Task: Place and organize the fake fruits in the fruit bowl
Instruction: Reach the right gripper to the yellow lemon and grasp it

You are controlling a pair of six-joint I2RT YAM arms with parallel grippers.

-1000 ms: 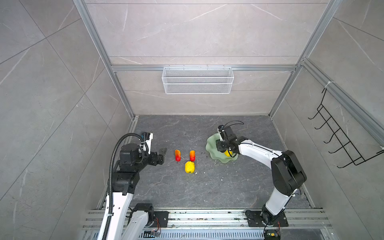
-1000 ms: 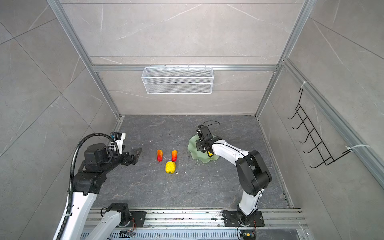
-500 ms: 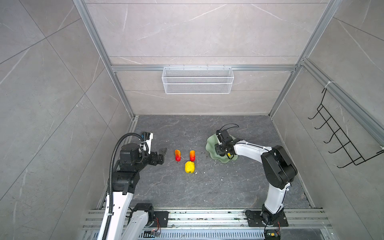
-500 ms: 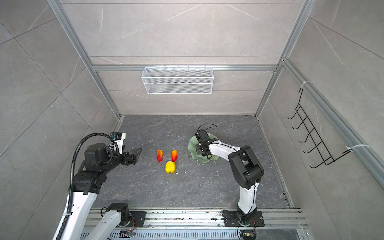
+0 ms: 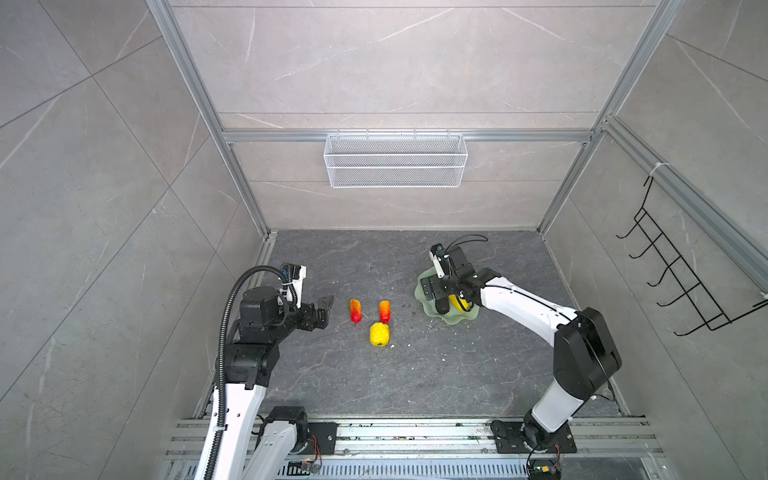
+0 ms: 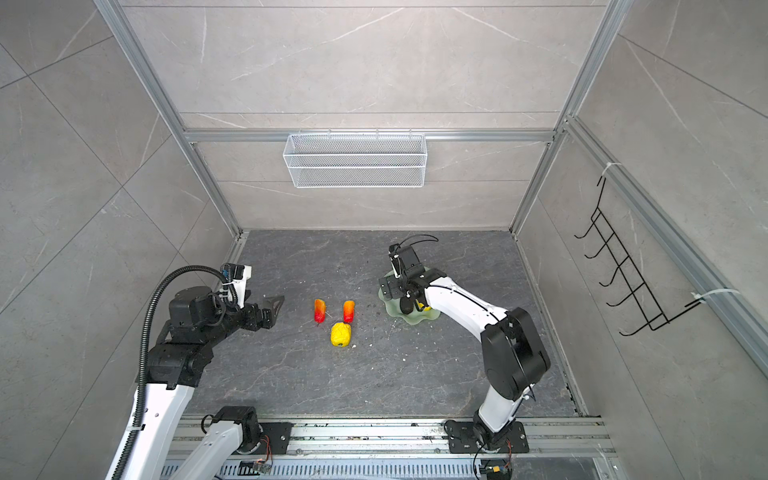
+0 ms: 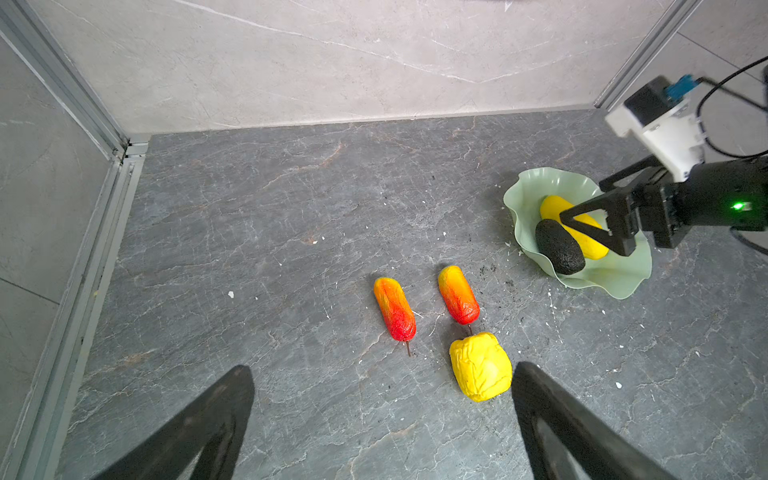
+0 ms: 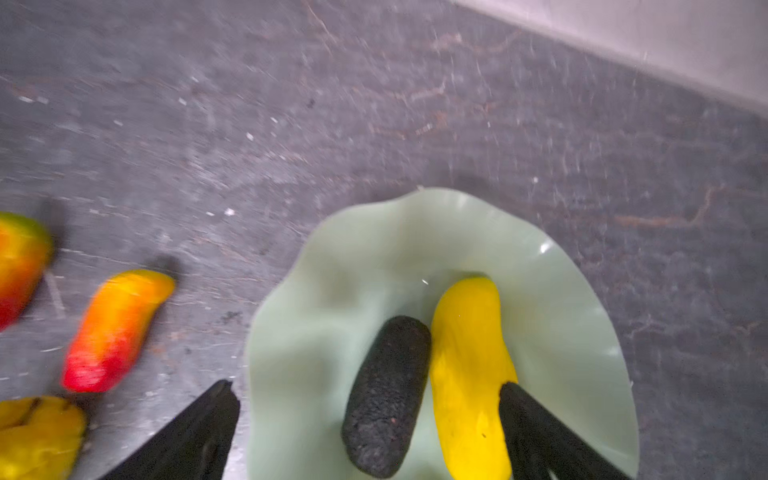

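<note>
The table (image 5: 374, 386) carries the bowl (image 7: 615, 282) on the right arm's side, probably so that arm can fill it. The right hand (image 8: 365, 386) hangs low over the bowl, spread wide and gripping nothing, as suits a release. The left hand (image 7: 384, 368), also wide and empty, waits well left of the bowl. Inside the bowl, the long yellow fruit (image 8: 469, 353) and black fruit (image 8: 386, 395) lie touching side by side, leaving room for 3 more. The lumpy fruit (image 7: 480, 365) and 2 red fruits (image 7: 395, 309) (image 7: 457, 295) lie on the table left of the bowl.
</note>
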